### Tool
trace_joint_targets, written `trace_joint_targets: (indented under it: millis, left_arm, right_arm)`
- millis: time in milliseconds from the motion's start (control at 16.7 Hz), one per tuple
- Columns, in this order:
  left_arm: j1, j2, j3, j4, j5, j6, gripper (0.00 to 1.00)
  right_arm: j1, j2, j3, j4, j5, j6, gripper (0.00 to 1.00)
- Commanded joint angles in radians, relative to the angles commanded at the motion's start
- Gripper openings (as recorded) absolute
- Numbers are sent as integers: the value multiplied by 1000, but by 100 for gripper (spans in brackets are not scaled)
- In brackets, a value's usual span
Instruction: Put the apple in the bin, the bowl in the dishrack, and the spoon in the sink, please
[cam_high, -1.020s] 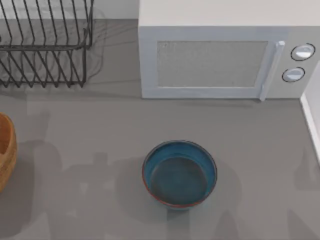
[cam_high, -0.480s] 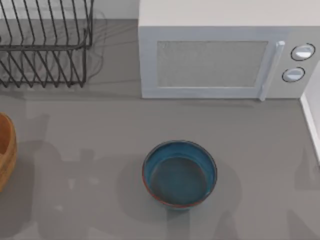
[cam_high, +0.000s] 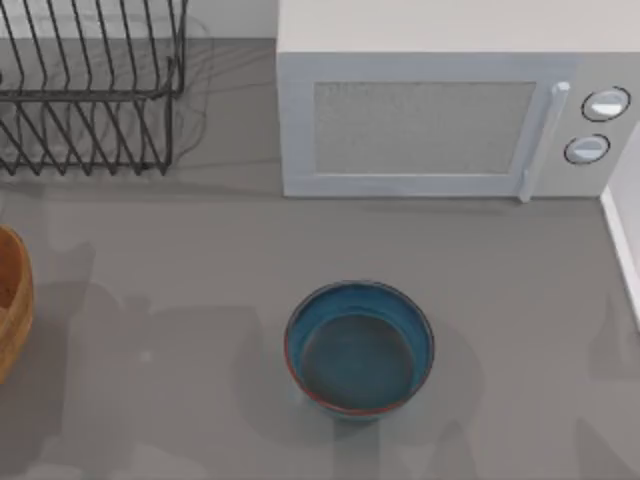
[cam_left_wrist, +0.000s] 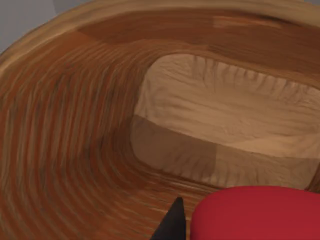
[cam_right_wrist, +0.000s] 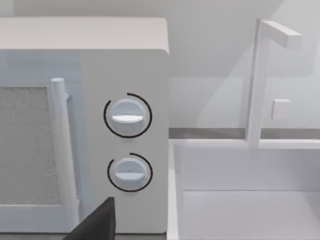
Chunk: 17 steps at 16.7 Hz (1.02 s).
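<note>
- Apple (cam_left_wrist: 255, 212) sits right at the left gripper's finger (cam_left_wrist: 172, 225), above the hollow of the wooden bin (cam_left_wrist: 75, 150). Looks pinched, but with 1 fingertip visible I cannot tell for certain.
- Risk: letting go off-centre, so the apple lands on the sloped wall, rolls, maybe bounces over the rim.
- Bowl (cam_high: 360, 347) near the table's front edge, dishrack (cam_high: 90, 90) at its back left corner.
- Right wrist view adds a sink (cam_right_wrist: 245, 195) beside the microwave (cam_right_wrist: 125, 130); right gripper's fingers: cannot tell.
</note>
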Motion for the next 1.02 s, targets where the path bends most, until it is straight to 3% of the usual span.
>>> trace_joint_targets:
  millis: [60,840,1020]
  left_arm:
    - [0,0,0,0,0,0,0]
    - [0,0,0,0,0,0,98]
    - [0,0,0,0,0,0,100]
  right_arm:
    - [0,0,0,0,0,0,100]
    - [0,0,0,0,0,0,100]
    - [0,0,0,0,0,0,100]
